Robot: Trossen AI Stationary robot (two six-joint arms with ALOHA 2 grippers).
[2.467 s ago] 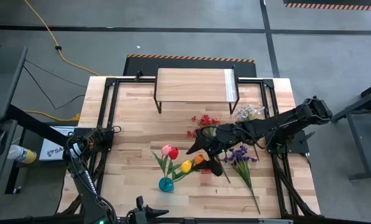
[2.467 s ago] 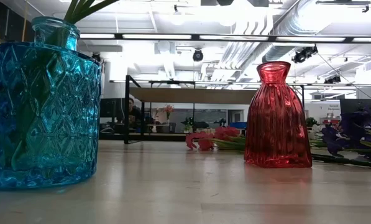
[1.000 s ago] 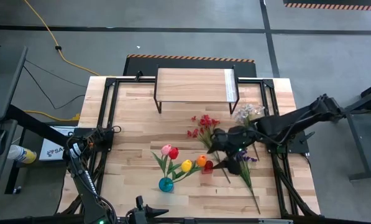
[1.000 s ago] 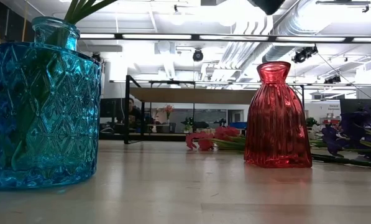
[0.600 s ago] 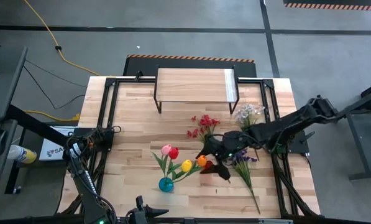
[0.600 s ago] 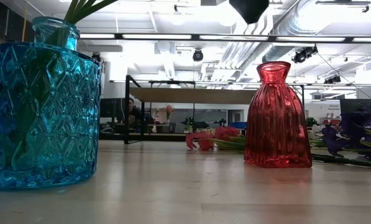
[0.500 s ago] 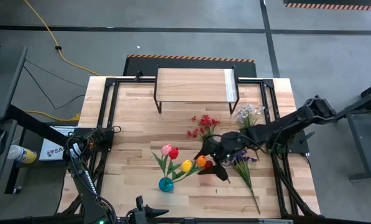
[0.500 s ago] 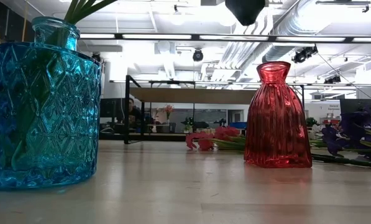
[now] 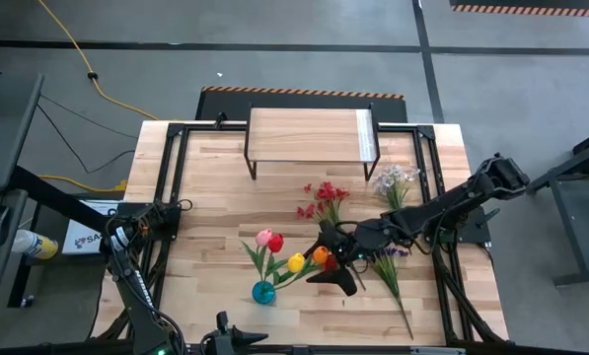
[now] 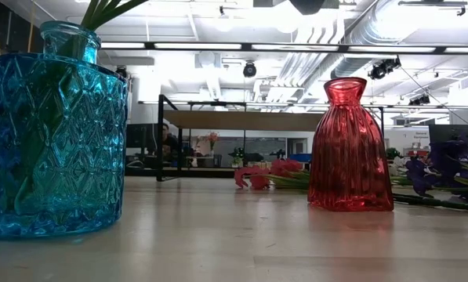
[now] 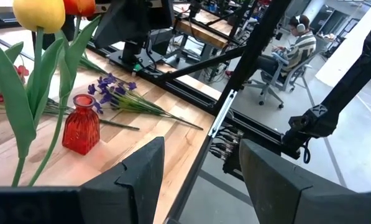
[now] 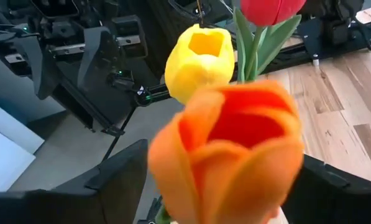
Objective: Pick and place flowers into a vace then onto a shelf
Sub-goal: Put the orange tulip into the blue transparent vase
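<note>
Right gripper (image 9: pixel 326 262) closes around the orange tulip (image 12: pixel 232 158) above the small red ribbed glass vase (image 10: pixel 350 146). Left gripper (image 11: pixel 201 177) waits at the table's near edge, jaws spread.

Orange tulip (image 12: pixel 232 149) blurred, blocks right claw (image 12: pixel 210 186) fingers; stem cut off at edge.

Two dark jointed arms, right arm (image 9: pixel 442 209) slim and black, left gripper's fingers (image 11: pixel 141 174) broad, flat, matte black

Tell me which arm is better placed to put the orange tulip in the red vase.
The right. Its gripper is at the orange tulip beside the red vase; the left gripper waits at the table's near edge.
</note>
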